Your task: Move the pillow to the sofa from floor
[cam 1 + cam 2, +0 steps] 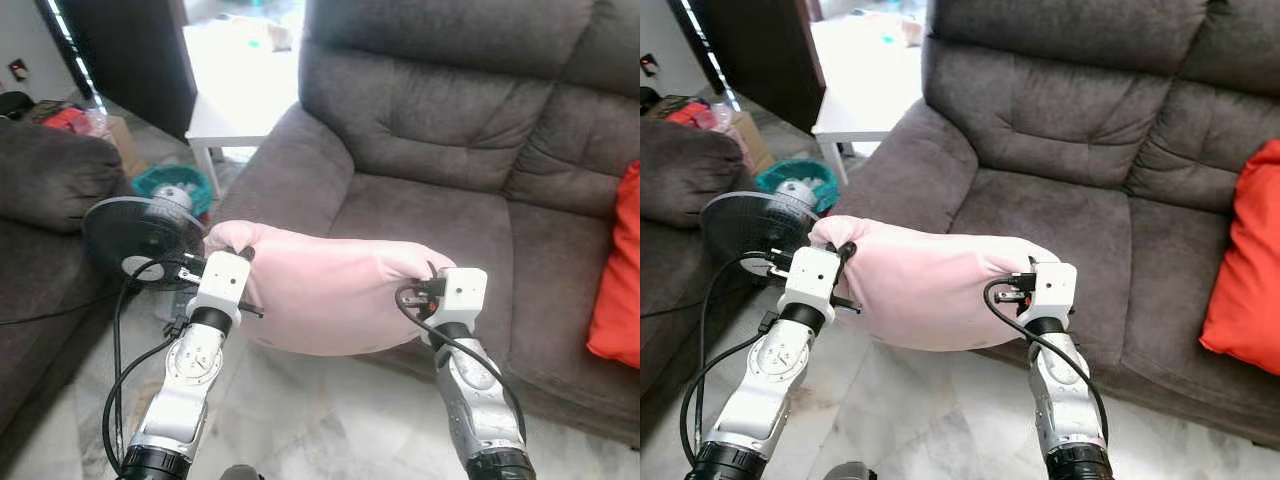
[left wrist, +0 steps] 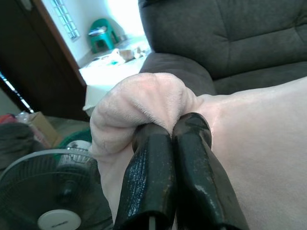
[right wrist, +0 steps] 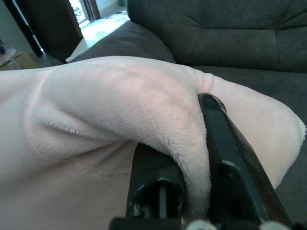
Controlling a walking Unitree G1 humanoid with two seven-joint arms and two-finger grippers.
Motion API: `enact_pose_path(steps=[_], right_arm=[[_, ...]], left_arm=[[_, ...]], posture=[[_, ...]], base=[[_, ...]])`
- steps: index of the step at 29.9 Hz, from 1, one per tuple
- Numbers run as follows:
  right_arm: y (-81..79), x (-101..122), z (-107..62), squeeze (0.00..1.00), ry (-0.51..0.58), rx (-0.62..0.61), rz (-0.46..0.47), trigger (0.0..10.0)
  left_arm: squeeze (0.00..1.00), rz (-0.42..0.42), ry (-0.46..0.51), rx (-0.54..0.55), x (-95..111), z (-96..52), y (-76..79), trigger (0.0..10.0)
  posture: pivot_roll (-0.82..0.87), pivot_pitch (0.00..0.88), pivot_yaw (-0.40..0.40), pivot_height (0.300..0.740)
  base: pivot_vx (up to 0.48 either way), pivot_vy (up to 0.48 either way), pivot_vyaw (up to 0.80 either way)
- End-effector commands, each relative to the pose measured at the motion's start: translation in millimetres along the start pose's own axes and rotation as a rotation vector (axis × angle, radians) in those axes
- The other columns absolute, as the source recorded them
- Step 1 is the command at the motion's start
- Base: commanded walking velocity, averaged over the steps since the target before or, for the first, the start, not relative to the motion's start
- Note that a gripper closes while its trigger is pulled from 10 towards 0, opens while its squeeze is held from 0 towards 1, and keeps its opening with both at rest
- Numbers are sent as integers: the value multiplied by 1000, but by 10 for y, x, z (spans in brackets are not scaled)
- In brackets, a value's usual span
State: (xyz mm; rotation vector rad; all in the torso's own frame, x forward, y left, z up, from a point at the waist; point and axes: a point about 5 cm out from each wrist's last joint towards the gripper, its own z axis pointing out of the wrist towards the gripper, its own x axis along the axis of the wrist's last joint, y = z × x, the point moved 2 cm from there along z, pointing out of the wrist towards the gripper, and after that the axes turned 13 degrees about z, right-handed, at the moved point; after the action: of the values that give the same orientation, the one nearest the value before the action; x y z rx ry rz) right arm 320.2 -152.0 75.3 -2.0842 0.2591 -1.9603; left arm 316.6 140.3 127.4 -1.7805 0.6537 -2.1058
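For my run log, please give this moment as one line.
pillow: held up before sofa | left pincer: shut on pillow | right pincer: shut on pillow

My head cams look fwd and down, mid-range, at sofa (image 1: 450,150); both wrist cams sit v. close along my fingers, sharing the pillow (image 2: 249,143).

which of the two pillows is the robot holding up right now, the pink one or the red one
The pale pink pillow, pinched at its two ends by the left gripper and right gripper. The red pillow lies untouched on the sofa.
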Motion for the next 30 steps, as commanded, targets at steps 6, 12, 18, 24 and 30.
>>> enact_pose_path(steps=[6, 12, 18, 24, 30], right_arm=[[-1, 174, 32, 0, 72, 2, 4, 10000], [-3, 163, 58, 0, 66, 9, -1, 10000], [19, 161, 64, 0, 66, 7, -9, 10000], [32, 154, 64, 0, 65, 6, -13, 10000], [45, 147, 68, 0, 64, 0, -14, 10000]], left_arm=[[0, 7, 35, 28, 52, 19, -65, 10000], [0, 16, 28, 38, 45, 30, -93, 10000], [0, 3, 21, 54, 30, 29, -116, 10000], [0, 13, 31, 44, 48, 33, -105, 10000], [0, 5, 34, 52, 56, 27, -109, 10000]], posture=[[204, 68, -52, 740], [206, 73, -54, 740], [203, 73, -54, 740], [202, 74, -55, 740], [203, 76, -57, 740]], base=[[0, 0, -800], [0, 0, -800], [0, -190, -800], [0, 0, -800], [0, -320, -791]])
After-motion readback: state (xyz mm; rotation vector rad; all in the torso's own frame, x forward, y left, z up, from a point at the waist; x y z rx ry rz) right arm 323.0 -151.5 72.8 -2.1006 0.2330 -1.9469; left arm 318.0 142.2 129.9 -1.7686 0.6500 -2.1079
